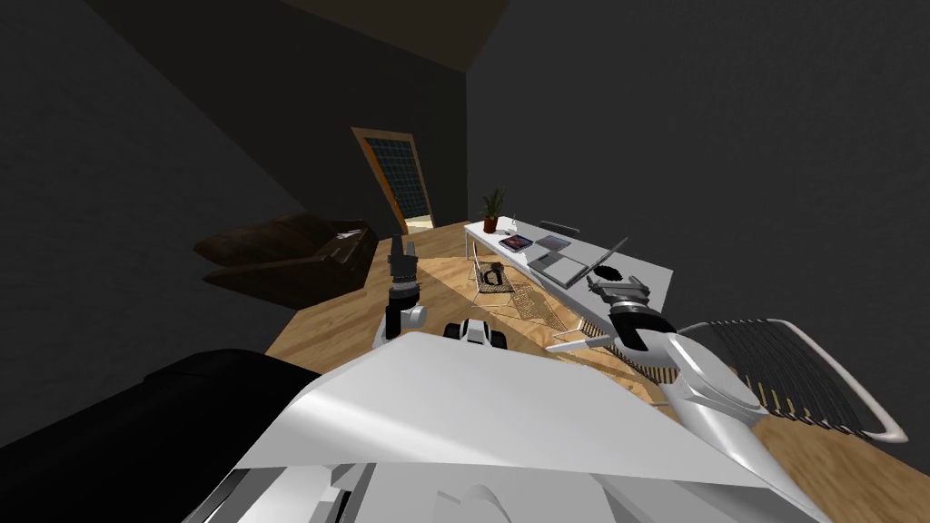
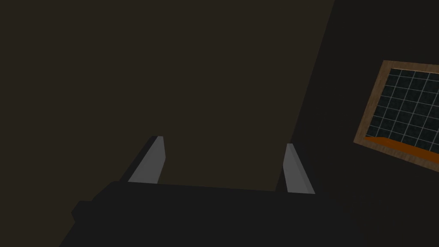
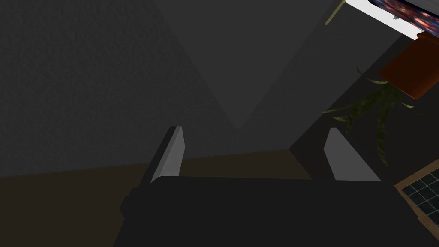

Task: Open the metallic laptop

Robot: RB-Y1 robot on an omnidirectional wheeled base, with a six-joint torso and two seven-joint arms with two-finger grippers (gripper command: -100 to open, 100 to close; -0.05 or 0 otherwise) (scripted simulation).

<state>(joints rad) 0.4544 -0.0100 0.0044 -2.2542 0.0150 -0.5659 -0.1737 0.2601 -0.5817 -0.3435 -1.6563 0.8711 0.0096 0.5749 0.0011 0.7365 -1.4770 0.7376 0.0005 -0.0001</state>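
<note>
The grey metallic laptop lies on the white table to my front right. Its lid stands raised at a slant above the base. My right gripper hovers just beside the lid's near edge; whether it touches is unclear. In the right wrist view, the right gripper is open with nothing between its fingers and faces dark walls. My left gripper is held upright in front of my chest, far from the table. In the left wrist view the left gripper is open and empty.
A potted plant and two flat books sit at the table's far end. A mesh-backed chair stands close on my right, and another chair by the table. A brown sofa stands on the left, and a framed door lies ahead.
</note>
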